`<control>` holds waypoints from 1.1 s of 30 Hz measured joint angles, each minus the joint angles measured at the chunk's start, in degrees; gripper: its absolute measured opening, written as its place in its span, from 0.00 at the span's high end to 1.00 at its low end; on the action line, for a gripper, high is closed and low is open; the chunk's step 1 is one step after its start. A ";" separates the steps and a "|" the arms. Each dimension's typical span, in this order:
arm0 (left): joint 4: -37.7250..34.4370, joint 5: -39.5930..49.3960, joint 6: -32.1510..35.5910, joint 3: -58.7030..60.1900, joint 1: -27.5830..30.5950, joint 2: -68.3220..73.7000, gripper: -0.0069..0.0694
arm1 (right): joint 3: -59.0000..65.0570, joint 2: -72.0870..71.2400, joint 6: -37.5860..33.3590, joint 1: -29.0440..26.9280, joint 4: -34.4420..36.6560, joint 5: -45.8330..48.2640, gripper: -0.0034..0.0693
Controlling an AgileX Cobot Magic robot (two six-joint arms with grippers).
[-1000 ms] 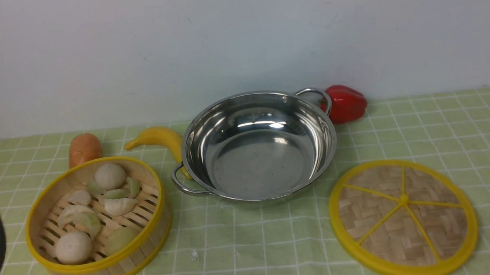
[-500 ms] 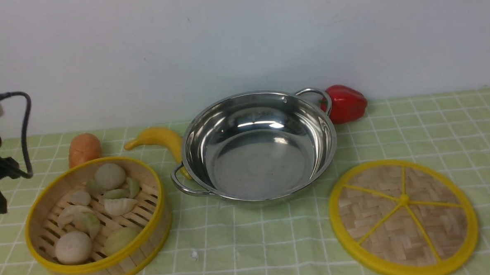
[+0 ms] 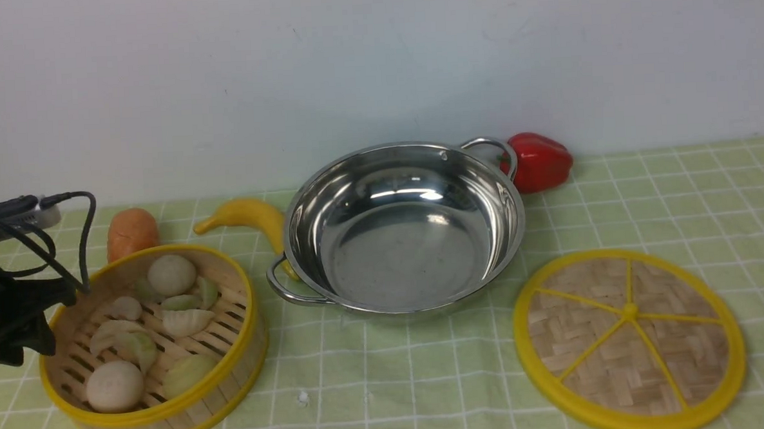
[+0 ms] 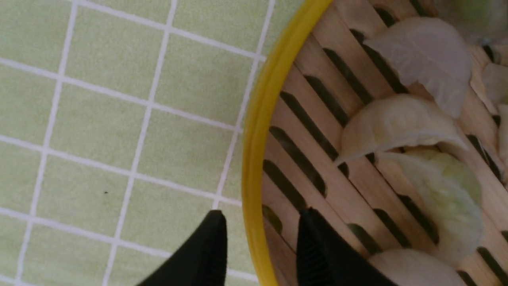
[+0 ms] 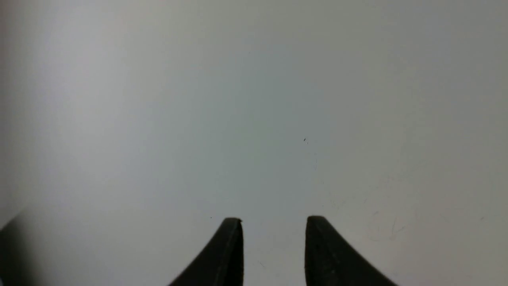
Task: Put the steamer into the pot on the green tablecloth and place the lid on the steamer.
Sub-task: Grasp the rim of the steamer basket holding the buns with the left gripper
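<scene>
The steamer (image 3: 252,323), a bamboo basket with yellow rims and toy dumplings and buns inside, stands at the front left of the green tablecloth (image 3: 428,380). My left gripper (image 3: 54,319) is open at its left edge. In the left wrist view the left gripper (image 4: 262,222) straddles the yellow rim (image 4: 254,159), one finger outside and one inside, with gaps on both sides. The empty steel pot (image 3: 402,239) sits in the middle. To the right the woven lid (image 3: 629,339) lies flat. My right gripper (image 5: 274,226) is open over a blank pale surface, out of the front view.
Behind the steamer lie an orange carrot-like toy (image 3: 131,232) and a yellow banana (image 3: 247,217), which touches the pot's left side. A red pepper (image 3: 537,161) sits behind the pot's far handle. A pale wall closes the back. The left arm's black cable (image 3: 86,234) loops above the steamer.
My left arm has come in from the left edge and moved right and down, so its open fingers now stand over the steamer's left rim. Nothing else has moved.
</scene>
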 joint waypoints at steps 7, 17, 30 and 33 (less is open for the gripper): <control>-0.12 -2.49 -0.41 -0.06 0.00 5.52 0.60 | 0.00 0.00 0.66 0.00 -0.06 -0.33 0.62; -0.39 -0.80 -4.70 -1.83 0.00 8.57 0.87 | 0.00 0.00 1.03 0.00 -0.24 -0.41 0.62; 2.56 16.81 -2.99 -19.72 0.00 4.44 0.87 | 0.00 0.00 1.03 0.00 -1.33 -0.41 0.62; 2.29 20.81 -1.56 -27.44 -1.23 3.82 0.87 | 0.00 0.00 2.05 0.00 -3.12 -0.41 0.62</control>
